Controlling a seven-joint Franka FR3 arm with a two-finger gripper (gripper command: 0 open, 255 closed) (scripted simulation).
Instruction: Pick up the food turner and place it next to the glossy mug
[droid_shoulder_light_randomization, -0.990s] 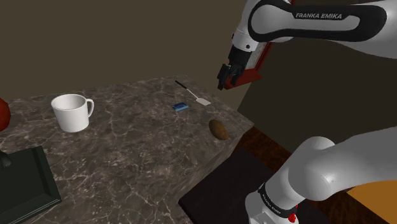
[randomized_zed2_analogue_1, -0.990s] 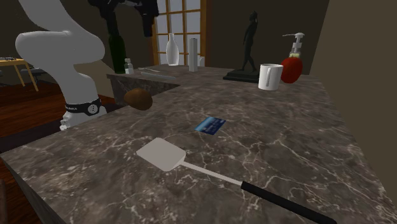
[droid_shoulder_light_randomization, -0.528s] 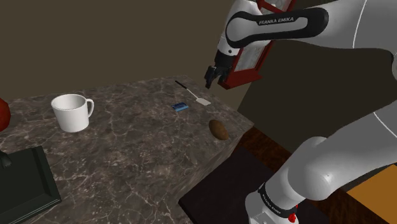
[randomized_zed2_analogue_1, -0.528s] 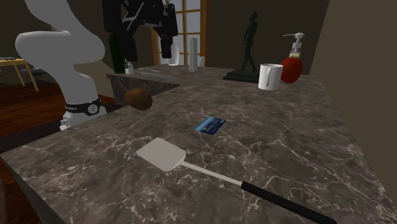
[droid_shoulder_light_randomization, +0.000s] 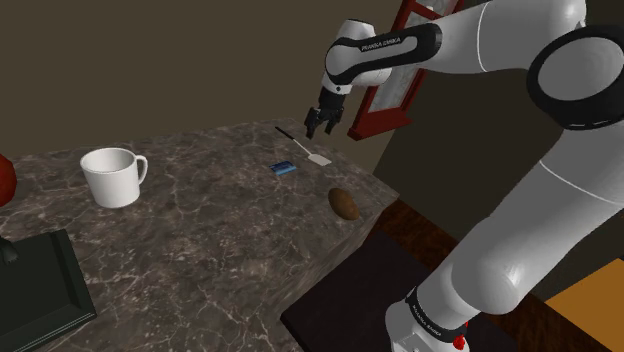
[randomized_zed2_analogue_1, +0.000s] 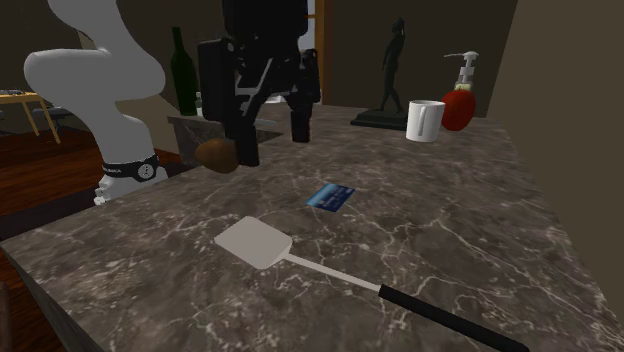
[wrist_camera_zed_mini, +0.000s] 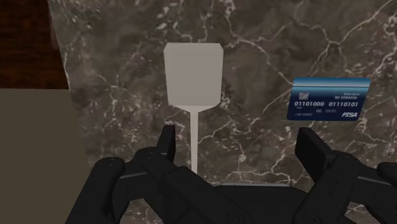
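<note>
The food turner (droid_shoulder_light_randomization: 316, 158) lies flat on the dark marble counter (droid_shoulder_light_randomization: 200, 240) near its far right corner in the shoulder view. It has a pale square blade (randomized_zed2_analogue_1: 254, 243) and a thin shaft ending in a black handle. My black gripper (droid_shoulder_light_randomization: 318, 126) hangs open above it, touching nothing. In the wrist view the blade (wrist_camera_zed_mini: 192, 75) lies ahead of the open gripper (wrist_camera_zed_mini: 238, 149) and the shaft runs back beside one finger (wrist_camera_zed_mini: 167, 143). The white mug (droid_shoulder_light_randomization: 114, 177) stands far off toward the shoulder view's left, also seen as a mug (randomized_zed2_analogue_1: 424, 120) at the counter's far end.
A blue card (droid_shoulder_light_randomization: 284, 169) lies just beside the turner. A brown oval lump (droid_shoulder_light_randomization: 344, 203) sits by the counter's right edge. A red soap dispenser (randomized_zed2_analogue_1: 458, 105) and a dark statue (randomized_zed2_analogue_1: 392, 70) stand near the mug. The statue's dark base (droid_shoulder_light_randomization: 40, 285) is at the near left.
The arm has swung toward the shoulder view's left and come down, so the gripper now hangs over the turner. The fingers stayed open. Nothing on the counter moved.
</note>
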